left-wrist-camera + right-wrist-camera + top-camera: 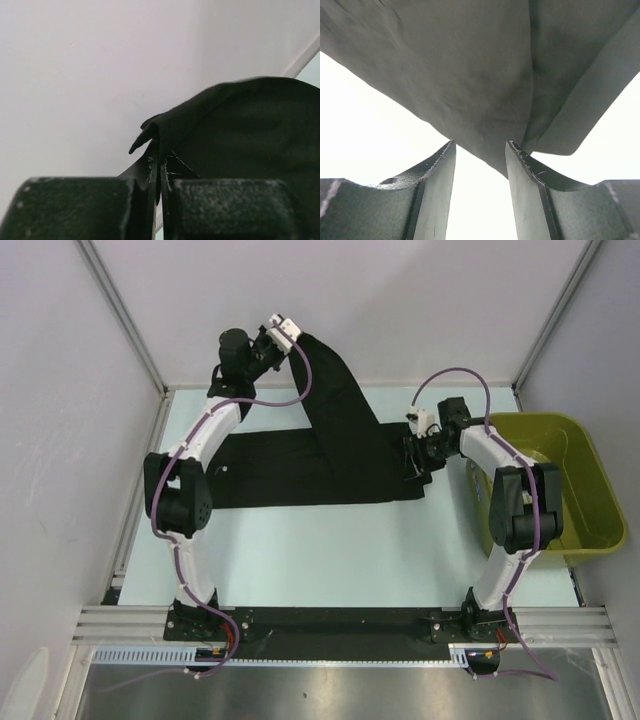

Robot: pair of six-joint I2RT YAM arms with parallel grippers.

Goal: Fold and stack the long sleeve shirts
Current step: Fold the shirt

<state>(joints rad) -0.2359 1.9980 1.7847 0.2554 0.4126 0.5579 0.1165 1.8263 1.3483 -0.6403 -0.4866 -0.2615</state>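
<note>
A black long sleeve shirt [320, 465] lies spread across the middle of the table, its body running left to right. One part of it, a sleeve [335, 390], is pulled up and away toward the back wall. My left gripper [292, 343] is shut on the end of that sleeve [235, 130], held high above the table's far edge. My right gripper [415, 465] is open, low at the shirt's right edge; a corner of the fabric [485, 85] hangs just past its fingertips [445, 152] and is not pinched.
An olive-green plastic basket [590, 480] stands at the table's right edge, just beside my right arm. Grey walls close in the left, back and right sides. Bare pale table [340, 550] shows in front of the shirt.
</note>
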